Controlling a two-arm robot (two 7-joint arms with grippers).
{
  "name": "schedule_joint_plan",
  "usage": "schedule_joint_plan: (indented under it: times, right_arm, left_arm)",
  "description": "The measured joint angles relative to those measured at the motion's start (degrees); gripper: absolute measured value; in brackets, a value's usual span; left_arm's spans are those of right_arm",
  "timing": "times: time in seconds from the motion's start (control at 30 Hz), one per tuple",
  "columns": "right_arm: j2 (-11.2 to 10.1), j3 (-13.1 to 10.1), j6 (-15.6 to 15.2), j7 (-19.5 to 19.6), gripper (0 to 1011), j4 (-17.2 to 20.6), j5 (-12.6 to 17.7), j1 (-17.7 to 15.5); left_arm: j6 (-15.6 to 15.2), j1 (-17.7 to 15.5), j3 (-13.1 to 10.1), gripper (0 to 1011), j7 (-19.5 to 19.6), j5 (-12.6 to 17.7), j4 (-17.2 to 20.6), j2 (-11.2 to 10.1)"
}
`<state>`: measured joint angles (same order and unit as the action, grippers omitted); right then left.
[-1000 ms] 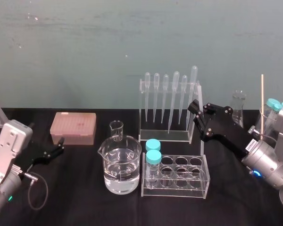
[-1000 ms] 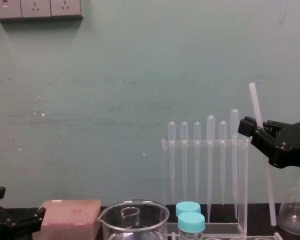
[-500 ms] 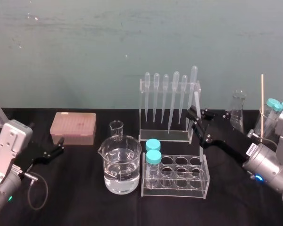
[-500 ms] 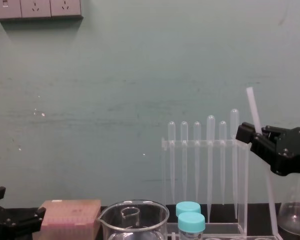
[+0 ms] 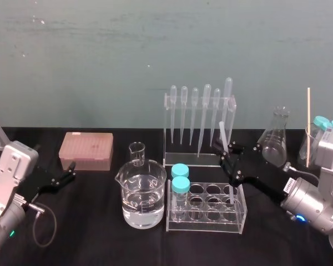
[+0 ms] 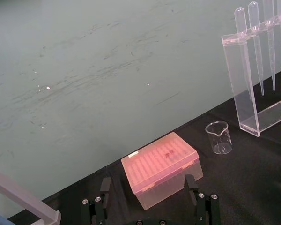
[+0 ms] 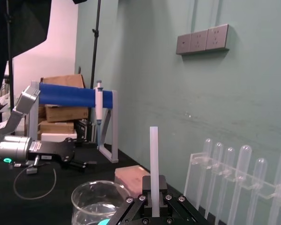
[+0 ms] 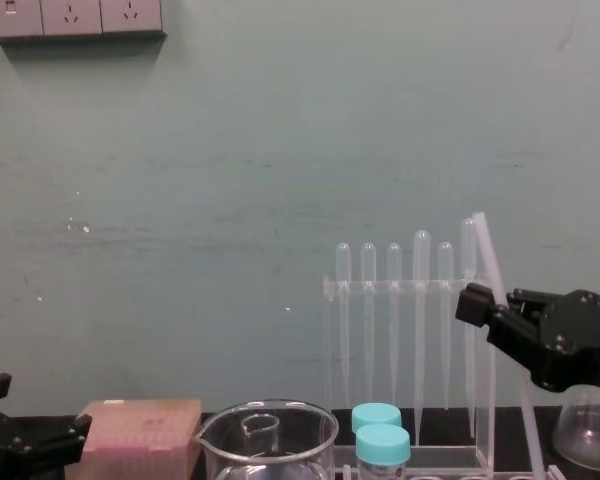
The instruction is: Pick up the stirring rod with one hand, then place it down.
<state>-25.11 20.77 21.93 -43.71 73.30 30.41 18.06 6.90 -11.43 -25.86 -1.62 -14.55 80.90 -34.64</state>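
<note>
The stirring rod [image 5: 226,151] is a thin whitish stick, held nearly upright with its top leaning slightly left. My right gripper [image 5: 232,162] is shut on it at mid-length, just in front of the pipette rack [image 5: 200,124]. The rod's lower end reaches down to the right end of the clear test tube rack [image 5: 207,209]; whether it sits in a hole I cannot tell. In the chest view the rod [image 8: 485,250] rises above the right gripper [image 8: 477,303]. The right wrist view shows the rod [image 7: 153,159] standing up between the fingers [image 7: 143,202]. My left gripper [image 5: 64,178] rests open at the left.
A large beaker of water [image 5: 141,194] and a small beaker [image 5: 137,153] stand left of the test tube rack, which holds two blue-capped tubes [image 5: 180,177]. A pink tip box [image 5: 86,149] lies at the back left. A conical flask [image 5: 275,141] stands at the right.
My right gripper has come down and to the left with the rod, from beside the pipette rack's top to just above the test tube rack. The left arm has not moved.
</note>
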Motion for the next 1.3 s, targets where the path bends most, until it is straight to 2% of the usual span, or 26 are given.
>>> schedule_joint_plan:
  times: [0.4,0.63,0.9,1.3]
  right_arm:
    - [0.1,1.9,-0.6,-1.0,68,-3.2,-1.2,1.6]
    - [0.4,3.3,-1.4,-1.7,68,-6.3,-2.5,3.2]
    - [1.1,4.4,-3.2,-2.6,68,-10.2,-2.4,4.9]
    - [1.2,4.5,-4.0,-2.5,68,-10.7,-2.3,5.1]
  left_arm:
    - [0.0,0.0,0.0,1000,0.0,0.0,0.0,0.0]
    - [0.0,0.0,0.0,1000,0.0,0.0,0.0,0.0]
    - [0.0,0.0,0.0,1000,0.0,0.0,0.0,0.0]
    - [0.0,0.0,0.0,1000,0.0,0.0,0.0,0.0]
